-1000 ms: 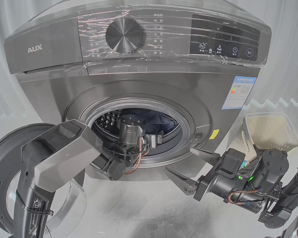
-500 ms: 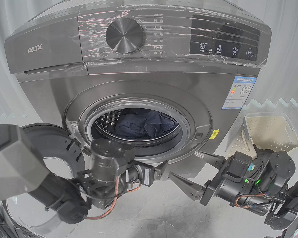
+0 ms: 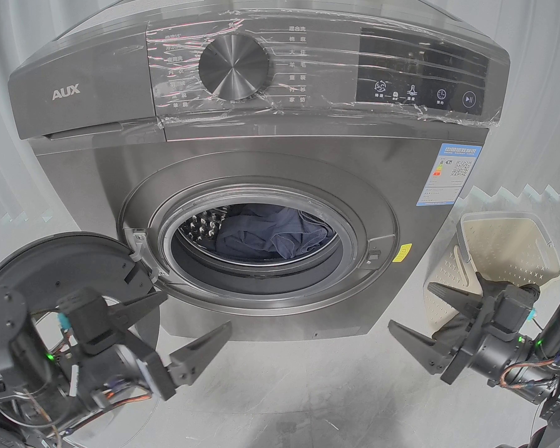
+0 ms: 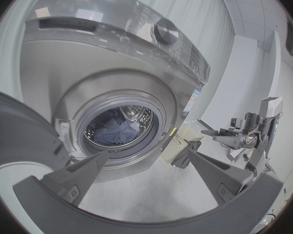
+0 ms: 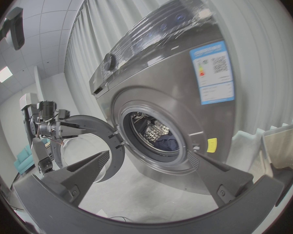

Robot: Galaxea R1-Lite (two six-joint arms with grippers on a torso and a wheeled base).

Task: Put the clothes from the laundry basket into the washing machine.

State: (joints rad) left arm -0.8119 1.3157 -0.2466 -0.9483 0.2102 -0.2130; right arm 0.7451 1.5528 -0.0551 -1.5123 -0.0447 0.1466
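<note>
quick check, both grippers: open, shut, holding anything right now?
Left gripper: jaws open, holding nothing.
Right gripper: jaws open, holding nothing.

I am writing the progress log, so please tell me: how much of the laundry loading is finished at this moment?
Done: dark blue clothes lie in the drum of the washing machine, whose door stands open. In hand: nothing; the left gripper and the right gripper are both open and empty. Left: one dark garment hangs at the basket.

Dark grey arms (image 3: 18,343); wedge-shaped jaws; orange cables (image 3: 518,369); green lights (image 3: 48,357).
</note>
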